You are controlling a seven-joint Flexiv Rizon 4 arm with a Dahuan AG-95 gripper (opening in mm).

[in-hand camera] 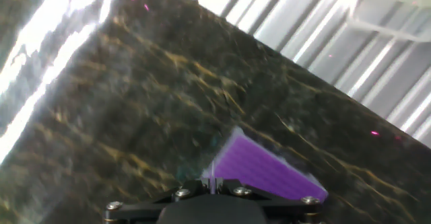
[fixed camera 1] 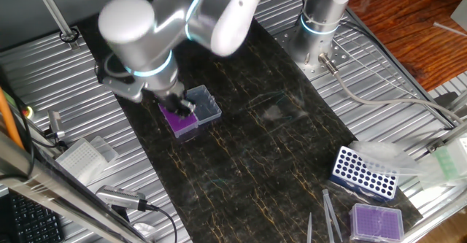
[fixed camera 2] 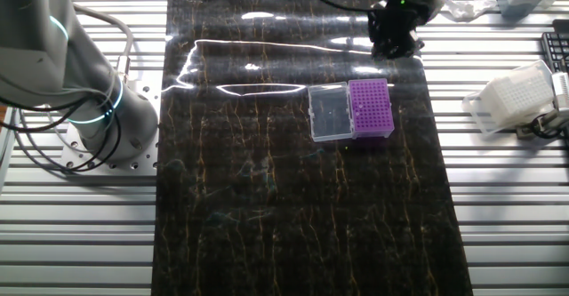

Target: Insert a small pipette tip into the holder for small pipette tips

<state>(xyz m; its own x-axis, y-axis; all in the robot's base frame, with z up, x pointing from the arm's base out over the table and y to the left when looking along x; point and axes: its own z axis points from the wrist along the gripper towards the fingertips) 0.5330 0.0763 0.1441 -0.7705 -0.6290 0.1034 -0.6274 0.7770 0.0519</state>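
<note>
The holder for small pipette tips (fixed camera 1: 180, 121) is a deep-purple box with a clear lid flap (fixed camera 1: 205, 104), standing on the dark mat. It also shows in the other fixed view (fixed camera 2: 371, 107) and in the hand view (in-hand camera: 269, 168). My gripper (fixed camera 1: 179, 102) hovers high over the box; in the other fixed view it (fixed camera 2: 392, 35) is behind the box. In the hand view the gripper (in-hand camera: 213, 182) is shut on the small pipette tip (in-hand camera: 213, 171), a thin clear sliver that points down at the box's near corner.
A blue rack (fixed camera 1: 365, 171), a paler purple box (fixed camera 1: 376, 221) and grey pointed sticks (fixed camera 1: 330, 214) lie at the mat's corner. A white tip box (fixed camera 2: 516, 96) sits on the slatted table. A second arm's base (fixed camera 2: 98, 109) stands beside the mat.
</note>
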